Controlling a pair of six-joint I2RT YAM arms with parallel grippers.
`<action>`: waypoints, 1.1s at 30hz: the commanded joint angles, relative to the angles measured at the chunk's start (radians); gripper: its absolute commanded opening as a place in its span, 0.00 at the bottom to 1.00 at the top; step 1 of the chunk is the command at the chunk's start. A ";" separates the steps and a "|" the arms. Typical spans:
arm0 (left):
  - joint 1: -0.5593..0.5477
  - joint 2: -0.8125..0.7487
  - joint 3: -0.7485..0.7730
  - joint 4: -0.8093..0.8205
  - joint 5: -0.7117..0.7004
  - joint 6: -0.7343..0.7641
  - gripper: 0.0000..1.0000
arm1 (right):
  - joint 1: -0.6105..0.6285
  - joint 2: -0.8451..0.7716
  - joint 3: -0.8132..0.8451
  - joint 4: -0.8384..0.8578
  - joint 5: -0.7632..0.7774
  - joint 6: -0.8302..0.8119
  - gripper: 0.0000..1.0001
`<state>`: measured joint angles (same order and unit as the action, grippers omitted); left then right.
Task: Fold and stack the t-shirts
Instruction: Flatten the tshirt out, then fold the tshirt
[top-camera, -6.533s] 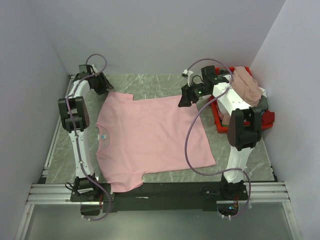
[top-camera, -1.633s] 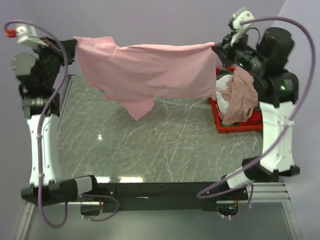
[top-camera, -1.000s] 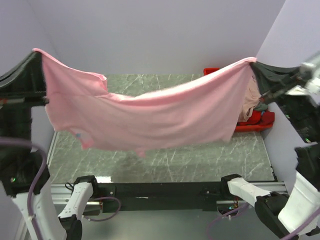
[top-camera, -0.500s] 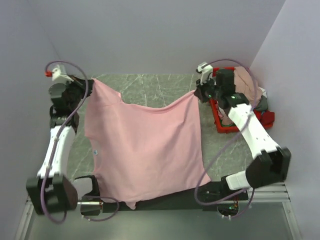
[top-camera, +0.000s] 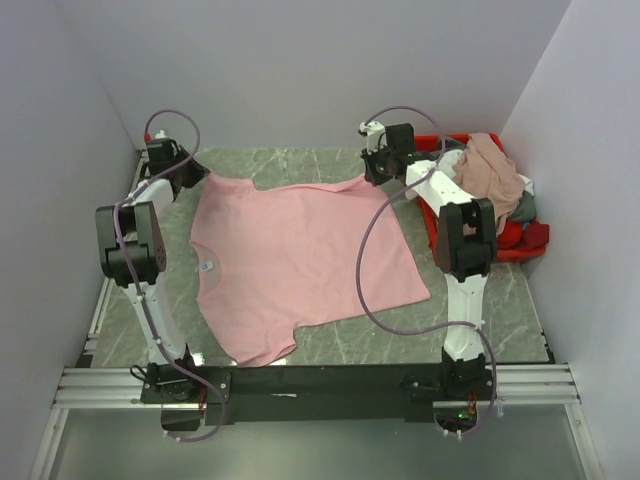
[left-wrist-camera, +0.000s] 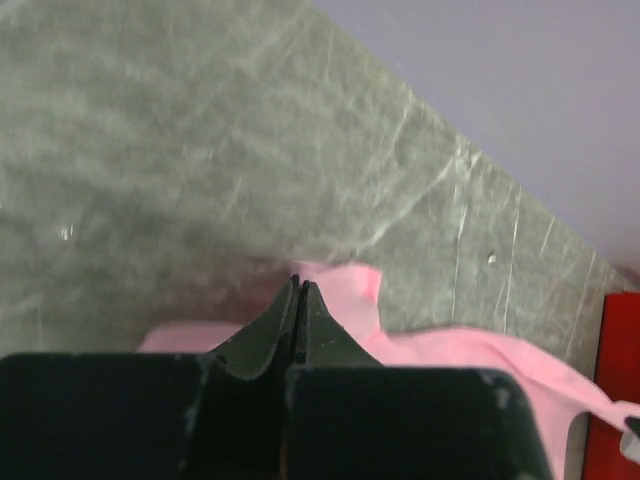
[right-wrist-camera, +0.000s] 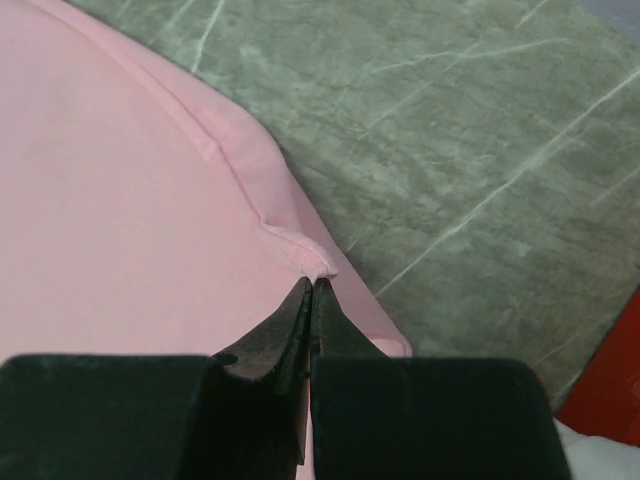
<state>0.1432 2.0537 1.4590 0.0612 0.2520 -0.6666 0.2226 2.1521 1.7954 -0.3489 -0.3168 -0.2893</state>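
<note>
Pink shirt (top-camera: 300, 260) lies spread on bench (top-camera: 500, 300). Left tool (left-wrist-camera: 297, 288) and right tool (right-wrist-camera: 312, 285) each pinch one far corner, closed on cloth; likely tensioning far edge, smoothing wrinkles before fold. Other shirts (top-camera: 495, 170) heaped in red bin (top-camera: 535, 238).

the light pink t-shirt (top-camera: 300, 260) is plain, and its small neck tag (top-camera: 207, 266) looks white with maybe some blue. the table (top-camera: 480, 300) is grey-green marble with thin white veins. the bin (top-camera: 452, 139) is red, the dusty rose t-shirt (top-camera: 490, 168) is plain.
</note>
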 joint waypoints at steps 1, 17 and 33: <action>0.007 0.037 0.178 -0.047 0.027 0.015 0.00 | -0.002 0.009 0.128 -0.024 0.051 -0.005 0.00; 0.019 -0.118 0.051 0.026 0.151 0.065 0.00 | -0.048 0.017 0.154 0.005 -0.004 0.062 0.00; 0.064 -0.305 -0.121 0.015 0.148 0.078 0.00 | -0.077 0.074 0.179 0.021 0.074 0.072 0.00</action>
<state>0.2081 1.8240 1.3586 0.0399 0.3882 -0.6128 0.1589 2.2063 1.9266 -0.3588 -0.2756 -0.2279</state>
